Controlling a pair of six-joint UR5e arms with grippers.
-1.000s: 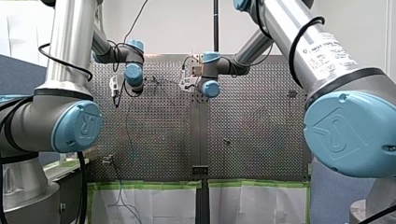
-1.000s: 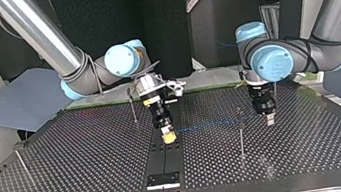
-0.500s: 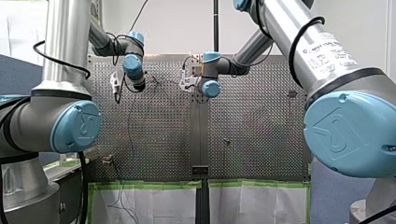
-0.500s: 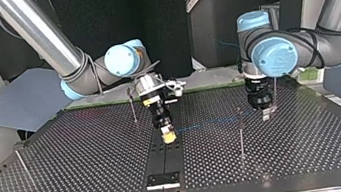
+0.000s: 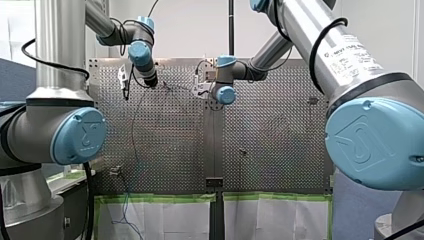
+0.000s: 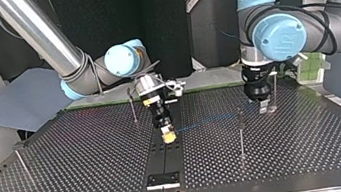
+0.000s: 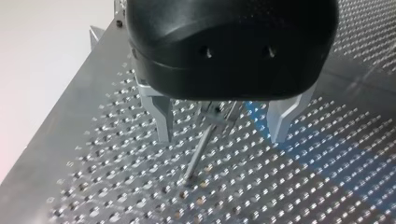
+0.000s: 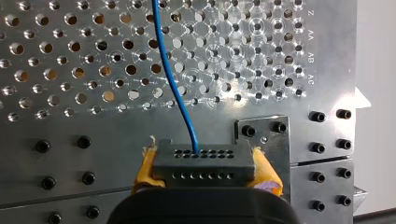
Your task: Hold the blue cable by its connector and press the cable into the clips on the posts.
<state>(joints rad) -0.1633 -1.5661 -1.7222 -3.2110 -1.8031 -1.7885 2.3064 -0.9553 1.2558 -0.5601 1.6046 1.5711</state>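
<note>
One blue cable (image 8: 173, 84) ran ahead from its one connector (image 8: 204, 161), pinched by my right hand (image 6: 168, 135); my left hand (image 7: 220, 135) stood spread astride one of four posts (image 6: 241, 136).

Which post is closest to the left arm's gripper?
The post at the top view's right, just beside my left gripper; the other posts stand farther off toward the middle and left.

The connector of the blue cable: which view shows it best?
The right wrist view: the connector sits large, clamped between yellow pads. The top and front views show only my right gripper around it; the left wrist view shows nothing of it.
</note>
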